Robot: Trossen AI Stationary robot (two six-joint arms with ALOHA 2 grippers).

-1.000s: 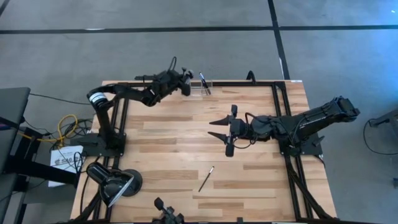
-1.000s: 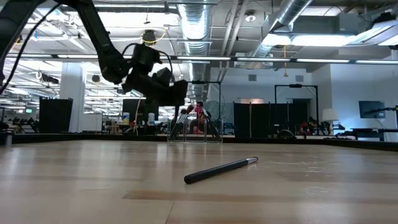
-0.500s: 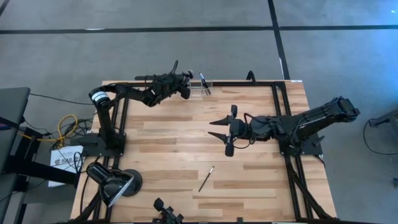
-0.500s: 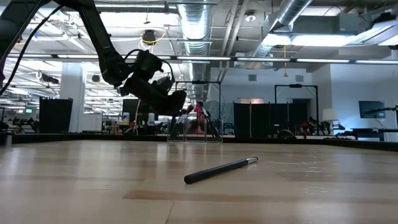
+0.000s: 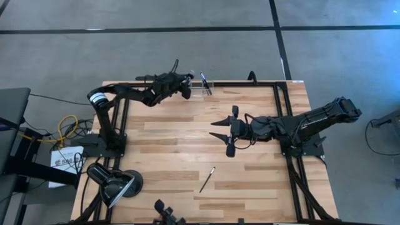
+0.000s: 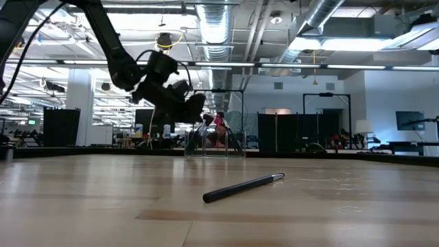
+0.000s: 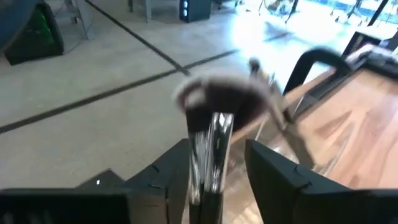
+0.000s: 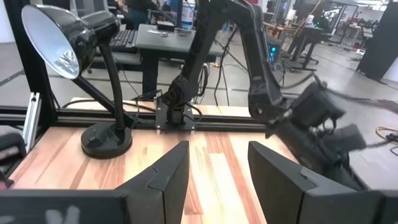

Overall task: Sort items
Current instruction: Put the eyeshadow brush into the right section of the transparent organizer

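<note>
A slim dark makeup brush [image 5: 207,179] lies flat on the table toward the near edge; in the low view this brush [image 6: 243,186] shows a silver end. At the far edge, a clear holder [image 5: 206,89] keeps a brush standing at a slant. My left gripper [image 5: 186,82] hovers beside it, above the table [image 6: 194,104], open, with a silver-ferruled brush with a dark bristle head [image 7: 217,102] between its fingers. My right gripper [image 5: 212,129] waits open over the table's middle, touching nothing. My left gripper has the brush's silver ferrule [image 7: 208,152] lying against the inner side of one finger [image 7: 177,168], with a gap to the other finger [image 7: 273,174]. The brush runs along the fingers, bristle head out past the fingertips. Its handle end is hidden below the picture's edge.
A black desk lamp [image 5: 112,184] stands at the near left corner and shows in the right wrist view too [image 8: 68,50]. Black frame rails [image 5: 284,112] run along the table's edges. Bare wood lies between the loose brush and the holder.
My left gripper moved down a little, staying at the far edge. The loose brush and my right arm kept still.
</note>
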